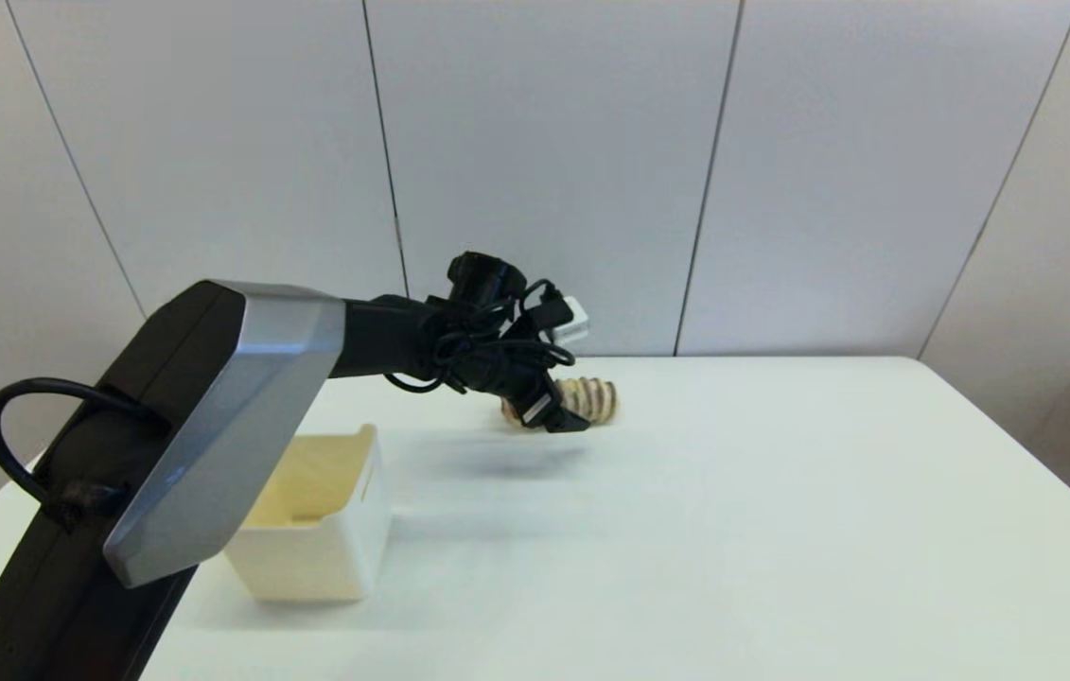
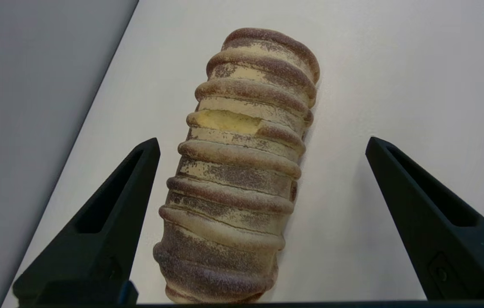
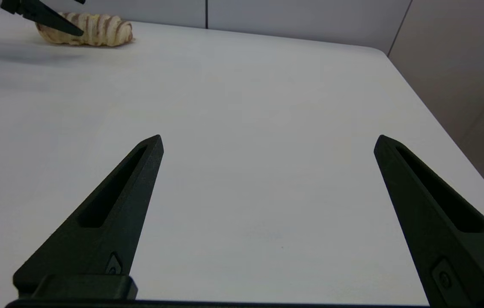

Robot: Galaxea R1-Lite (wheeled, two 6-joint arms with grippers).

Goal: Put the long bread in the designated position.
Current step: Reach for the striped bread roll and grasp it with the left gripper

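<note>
The long bread (image 1: pixel 591 399) lies on the white table near its far edge, a tan ridged loaf with brown stripes. My left gripper (image 1: pixel 555 416) hovers just above its near-left end, open. In the left wrist view the long bread (image 2: pixel 242 171) sits between the two spread fingers (image 2: pixel 109 205), touched by neither. The right wrist view shows the long bread (image 3: pixel 96 31) far off, with a left finger (image 3: pixel 49 18) in front of it. My right gripper (image 3: pixel 267 141) is open and empty over bare table; it is out of the head view.
A cream bin (image 1: pixel 326 549) stands on the table's near left, partly hidden behind my left arm's grey and black upper link (image 1: pixel 203 435). The grey panelled wall rises right behind the table's far edge. The table's right edge (image 3: pixel 430 111) drops off beside my right gripper.
</note>
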